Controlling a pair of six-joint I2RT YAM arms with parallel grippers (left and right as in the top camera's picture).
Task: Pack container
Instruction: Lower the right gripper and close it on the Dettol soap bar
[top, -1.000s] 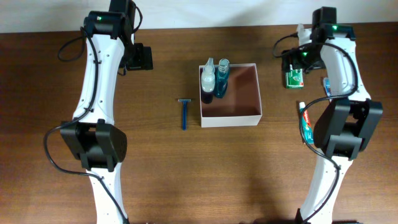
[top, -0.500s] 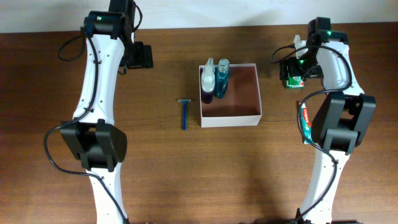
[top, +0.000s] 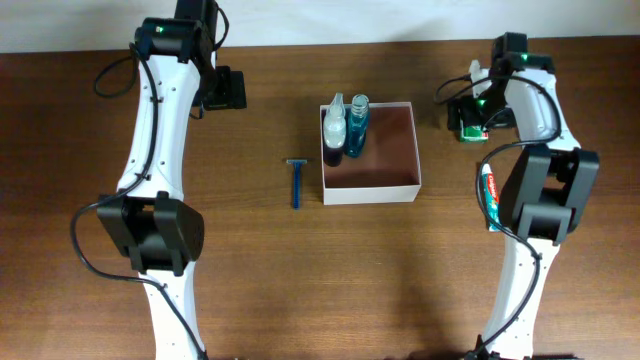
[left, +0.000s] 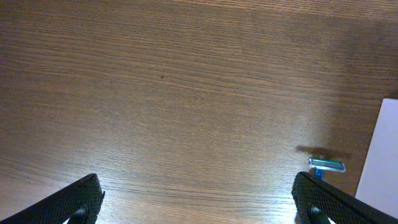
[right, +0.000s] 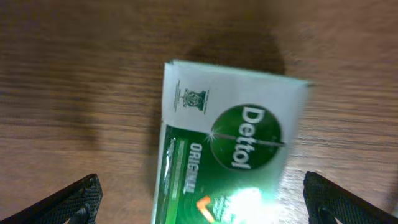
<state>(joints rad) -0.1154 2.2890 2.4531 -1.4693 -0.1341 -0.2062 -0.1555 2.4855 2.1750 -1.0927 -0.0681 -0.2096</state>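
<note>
Black fingertips of the right gripper (right: 208, 199) are seen spread wide over a green Dettol packet (right: 230, 149) that lies flat and is not pinched. Left gripper (left: 199, 202): fingers likewise spread, only bare wooden table (left: 155, 93) between them. The container (top: 370, 191) is set mid-table. Packet noted right of its far corner, left gripper well to its left. Two bottles (top: 334, 128) are stood in its far-left corner. Blue razor (top: 296, 183) noted just left of it, toothpaste tube (top: 489, 197) to its right.
</note>
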